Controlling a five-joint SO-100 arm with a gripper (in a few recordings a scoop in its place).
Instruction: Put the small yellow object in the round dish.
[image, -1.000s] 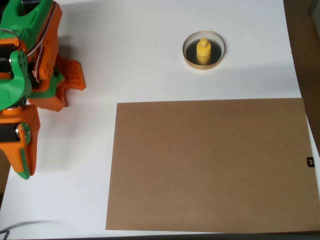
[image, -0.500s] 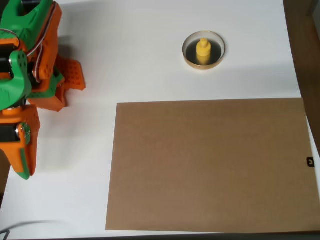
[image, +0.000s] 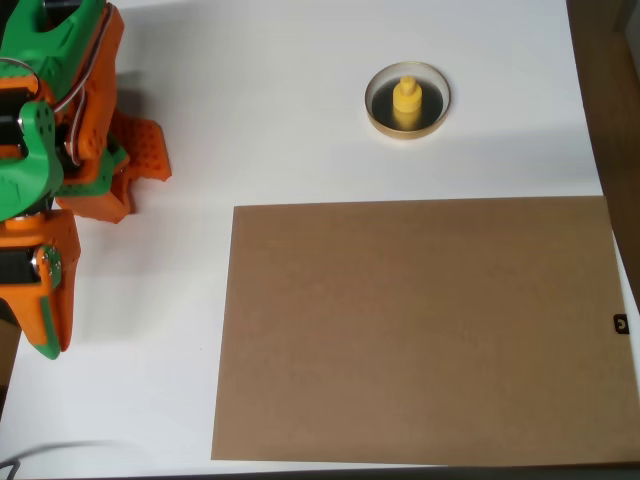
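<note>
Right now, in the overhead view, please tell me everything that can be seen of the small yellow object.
The small yellow object is a tiny bright yellow peg, plastic by its look: a wider round base with a narrower cylindrical knob on top. It stands upright inside the round dish, on the dark inside, roughly at the middle and much smaller than the dish. It appears to touch only the dish floor, clear of the tan rim. The dish sits on the white table, above the brown sheet.
</note>
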